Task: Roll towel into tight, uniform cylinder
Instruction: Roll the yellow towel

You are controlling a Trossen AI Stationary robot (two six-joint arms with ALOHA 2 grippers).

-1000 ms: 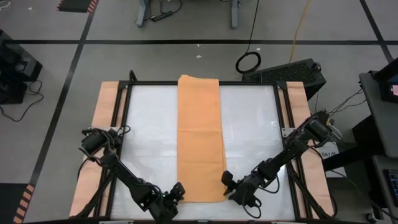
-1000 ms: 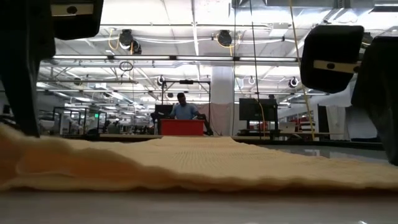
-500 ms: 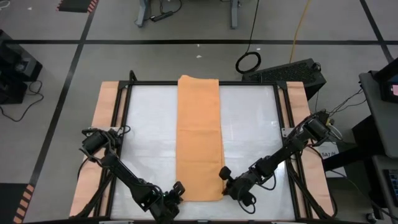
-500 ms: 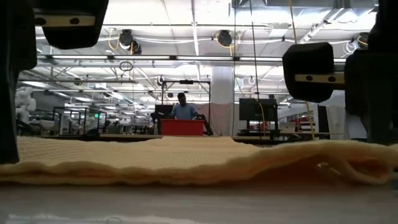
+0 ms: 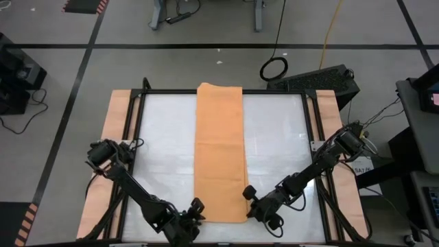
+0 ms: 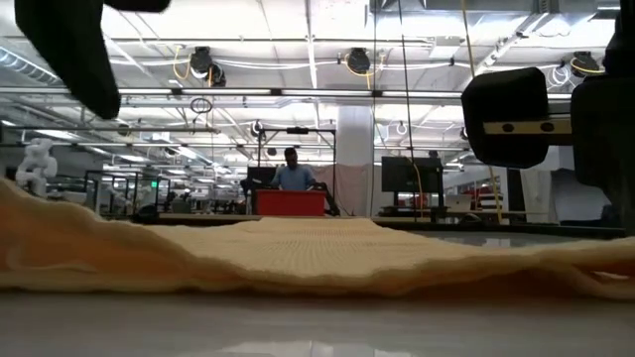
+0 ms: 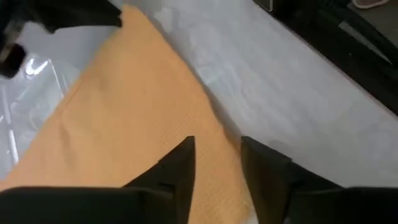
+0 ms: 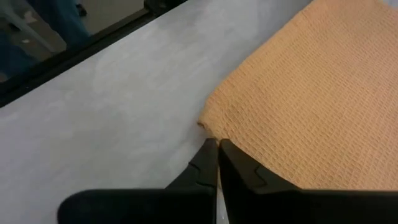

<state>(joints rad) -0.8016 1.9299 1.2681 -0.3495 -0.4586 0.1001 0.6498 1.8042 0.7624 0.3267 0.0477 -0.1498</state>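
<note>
The orange-tan towel (image 5: pixel 219 151) lies as a long folded strip down the middle of the white table, from the far edge to the near edge. My left gripper (image 5: pixel 197 206) is at its near left corner, partly open. That corner stands raised off the table (image 6: pixel 25 208). My right gripper (image 5: pixel 247 195) is at the near right corner. Its fingers are shut, with their tips (image 8: pixel 216 144) beside the corner (image 8: pixel 208 124), which lies on the table. My left gripper is over the towel's near left corner (image 7: pixel 219 146) with its two fingers apart, slanting down from the table's left. The layers cannot be counted. The corner is lifted and the rest of the strip lies flat. My right gripper: whether its shut tips touch the near right corner, I cannot tell.
A black frame (image 5: pixel 137 137) borders the white table top, with tan strips (image 5: pixel 113 116) outside it on both sides. Bare table lies on either side of the towel (image 5: pixel 164 151). A person (image 6: pixel 293 171) stands far off in the room behind a red box.
My left gripper has risen, and the towel's near left corner has come up off the table with it while the rest stays flat. The near right corner, humped up half a second ago, lies lower again.
</note>
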